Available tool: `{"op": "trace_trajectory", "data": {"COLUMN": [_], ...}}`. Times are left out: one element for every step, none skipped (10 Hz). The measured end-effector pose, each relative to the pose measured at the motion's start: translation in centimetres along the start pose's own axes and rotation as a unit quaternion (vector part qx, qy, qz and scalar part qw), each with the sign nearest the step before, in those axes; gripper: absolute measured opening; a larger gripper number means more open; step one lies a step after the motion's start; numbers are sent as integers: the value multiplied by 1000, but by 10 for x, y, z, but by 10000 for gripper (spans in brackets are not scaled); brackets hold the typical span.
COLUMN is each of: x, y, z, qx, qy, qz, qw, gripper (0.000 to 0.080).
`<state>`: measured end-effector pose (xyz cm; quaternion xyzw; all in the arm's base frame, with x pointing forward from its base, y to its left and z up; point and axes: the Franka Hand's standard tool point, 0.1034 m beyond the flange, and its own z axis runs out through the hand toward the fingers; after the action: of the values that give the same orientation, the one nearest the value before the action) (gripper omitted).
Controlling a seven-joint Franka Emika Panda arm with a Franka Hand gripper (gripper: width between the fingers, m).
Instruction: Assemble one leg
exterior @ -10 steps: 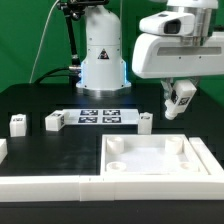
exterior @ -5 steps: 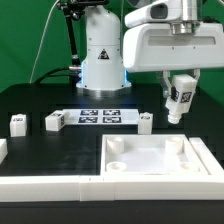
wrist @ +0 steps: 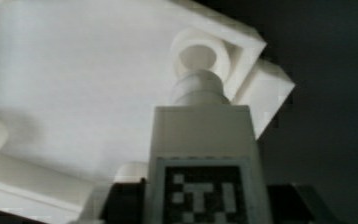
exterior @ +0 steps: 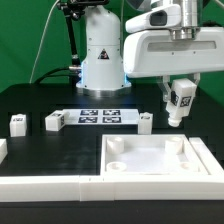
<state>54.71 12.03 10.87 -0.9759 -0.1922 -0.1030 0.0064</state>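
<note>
The leg (exterior: 180,103) is hanging above the tray's (exterior: 150,178) far corner, pinched in the gripper (exterior: 180,94) and sitting slightly straighter than half a second ago. Both views are showing its tip pointing toward the tray's round corner socket (wrist: 202,52). Spare blocks (exterior: 52,121) are lying beyond the tray.

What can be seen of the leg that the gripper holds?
The leg is a small chunky white block, plastic by its look, with black-and-white tags on its sides and a narrower rounded peg at its lower end. The gripper clamps it, nearly upright, in the air above the white tray-like part; nothing else touches it.
</note>
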Motion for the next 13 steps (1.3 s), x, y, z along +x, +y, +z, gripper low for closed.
{"op": "trace_trajectory", "data": {"x": [15,29,50,63,63,62,62,61,58,62,69,71,70], "y": [11,21,31,34,34,34,34,33,31,33,37,41,44], "z": [4,6,7,8,9,9,9,9,11,16,20,24,25], "qx": [1,4,4,3,3,3,3,3,3,4,2,-1,-1], "qy": [-3,-6,-1,8,8,7,7,7,7,7,17,29,25], "qz": [5,10,18,19,19,19,19,20,21,22,18,16,17], "qw": [1000,1000,1000,1000,1000,1000,1000,1000,1000,1000,1000,999,1000], "gripper": [290,290,290,290,290,290,290,290,290,290,290,290,290]}}
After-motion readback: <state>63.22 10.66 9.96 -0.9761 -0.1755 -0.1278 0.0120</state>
